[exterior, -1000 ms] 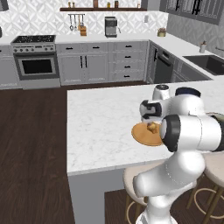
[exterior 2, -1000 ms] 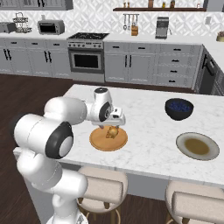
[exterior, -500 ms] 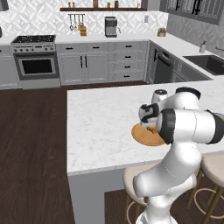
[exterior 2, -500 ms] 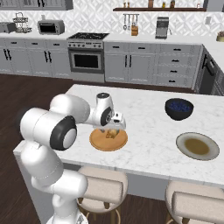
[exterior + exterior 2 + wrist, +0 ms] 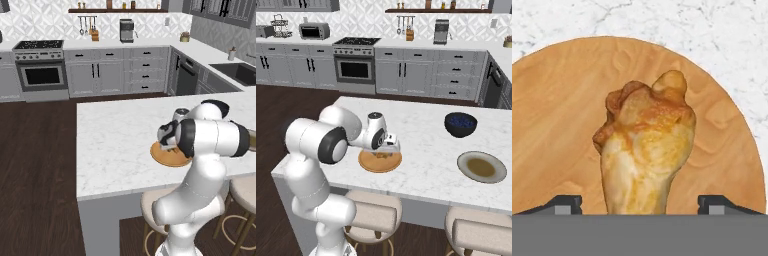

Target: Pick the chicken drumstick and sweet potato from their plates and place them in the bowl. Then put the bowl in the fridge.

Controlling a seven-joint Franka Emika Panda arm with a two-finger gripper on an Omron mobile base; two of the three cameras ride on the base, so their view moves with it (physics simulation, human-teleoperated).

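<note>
The chicken drumstick [image 5: 644, 145] is a lumpy golden-brown piece lying on the round wooden plate [image 5: 557, 125], knobby end pointing away from the hand. My gripper [image 5: 639, 202] is open and straddles its narrow end, with a dark fingertip on each side and a gap to the meat on both. From the base views the hand [image 5: 387, 149] hangs low over that plate [image 5: 368, 164] near the island's front edge. The second plate [image 5: 481, 167], grey-rimmed with a brownish centre, lies further right. The sweet potato and the fridge are out of view.
A deep dark navy bowl [image 5: 460, 124] stands behind the grey-rimmed plate. The white marble island [image 5: 115, 145] stretches left of the wooden plate [image 5: 167, 157]. Two padded stools [image 5: 376, 215] stand under the front edge, and kitchen cabinets and an oven [image 5: 355, 70] line the far wall.
The hand has come down from just above the wooden plate until its fingertips flank the drumstick. The drumstick and both plates have stayed put.
</note>
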